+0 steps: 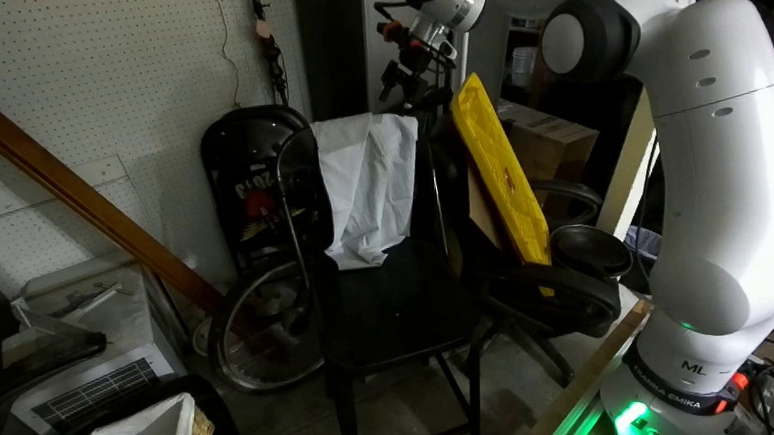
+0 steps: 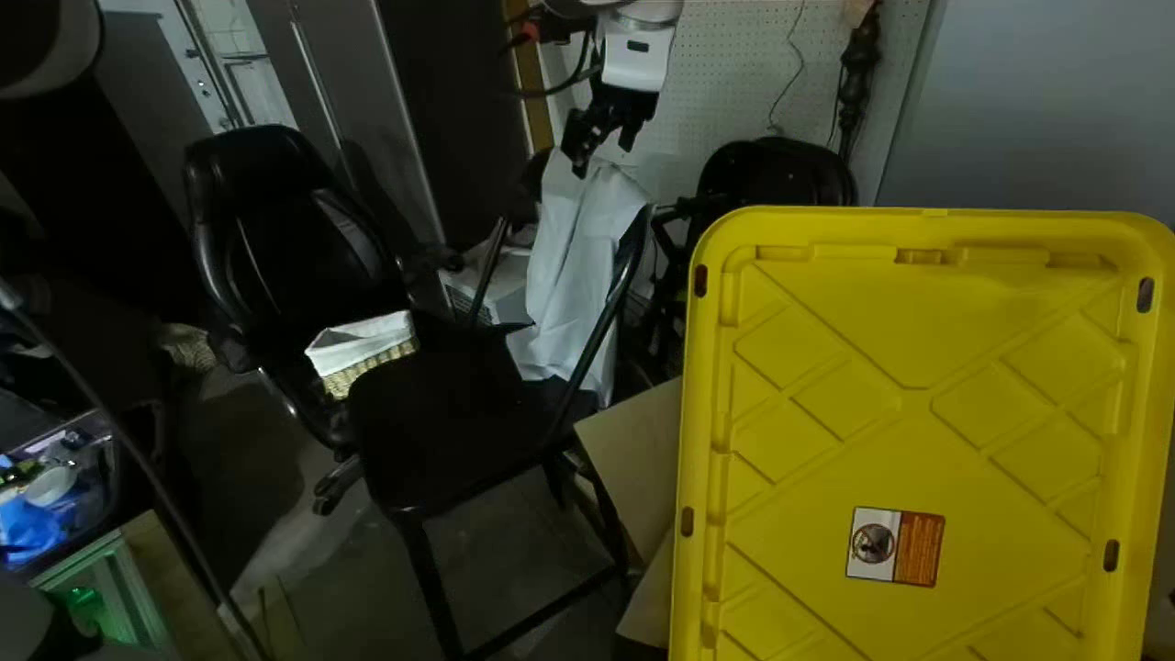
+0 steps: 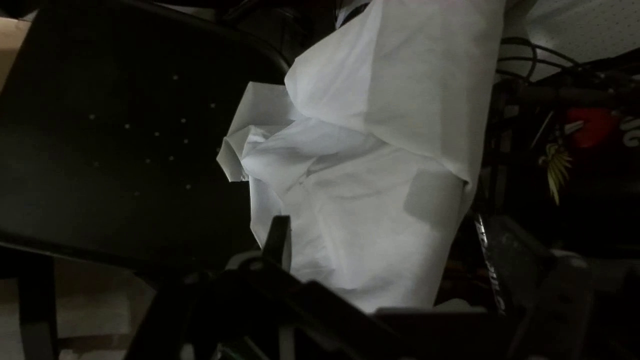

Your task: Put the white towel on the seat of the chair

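Note:
The white towel [image 1: 371, 184] hangs wrinkled over the back of the black chair, and its lower end reaches the rear of the seat. It also shows in an exterior view [image 2: 578, 266] and in the wrist view [image 3: 380, 200]. The chair's dark seat [image 1: 394, 301] shows in both exterior views [image 2: 450, 413]; in the wrist view the seat [image 3: 125, 140] lies left of the towel. My gripper [image 1: 398, 94] is open above the top of the chair back. In an exterior view its fingers [image 2: 603, 158] are at the towel's upper edge; I cannot tell whether they touch it. The wrist view shows the towel between the spread fingers [image 3: 382, 225].
A yellow board [image 1: 502, 172] leans beside the chair and looms large in an exterior view [image 2: 918, 413]. A black office chair [image 2: 285, 248] holds a white-lined basket [image 2: 363, 349]. A bicycle wheel [image 1: 231, 361] and folded black chairs [image 1: 247, 138] stand behind the chair.

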Tool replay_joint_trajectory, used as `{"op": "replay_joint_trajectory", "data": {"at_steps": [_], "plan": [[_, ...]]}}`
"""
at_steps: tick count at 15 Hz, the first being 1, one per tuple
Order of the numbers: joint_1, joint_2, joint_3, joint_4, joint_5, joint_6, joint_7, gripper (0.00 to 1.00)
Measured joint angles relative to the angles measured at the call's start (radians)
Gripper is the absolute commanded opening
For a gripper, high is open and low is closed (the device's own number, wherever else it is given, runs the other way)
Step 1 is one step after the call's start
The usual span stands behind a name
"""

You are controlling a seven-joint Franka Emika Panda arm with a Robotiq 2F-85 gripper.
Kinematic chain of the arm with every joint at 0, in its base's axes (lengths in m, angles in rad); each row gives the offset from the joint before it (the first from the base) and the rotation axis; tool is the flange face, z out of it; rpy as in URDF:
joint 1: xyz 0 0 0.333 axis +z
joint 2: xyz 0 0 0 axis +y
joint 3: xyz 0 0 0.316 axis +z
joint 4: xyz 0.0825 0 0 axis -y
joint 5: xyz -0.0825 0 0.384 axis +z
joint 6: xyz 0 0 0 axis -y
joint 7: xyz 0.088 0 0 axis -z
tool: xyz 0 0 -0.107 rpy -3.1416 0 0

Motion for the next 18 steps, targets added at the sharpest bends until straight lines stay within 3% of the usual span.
{"op": "replay_joint_trajectory", "data": {"at_steps": [11, 13, 14, 16, 17, 18], "plan": [[-0.049, 0.170, 0.078, 0.196, 0.057, -0.001, 0.095, 1.00], [-0.053, 0.193, 0.093, 0.225, 0.068, -0.005, 0.097, 0.87], [-0.055, 0.204, 0.101, 0.240, 0.073, -0.010, 0.098, 0.75], [-0.062, 0.224, 0.118, 0.267, 0.081, -0.026, 0.099, 0.76], [-0.066, 0.233, 0.126, 0.279, 0.085, -0.037, 0.099, 0.66], [-0.068, 0.241, 0.131, 0.291, 0.088, -0.048, 0.100, 0.65]]}}
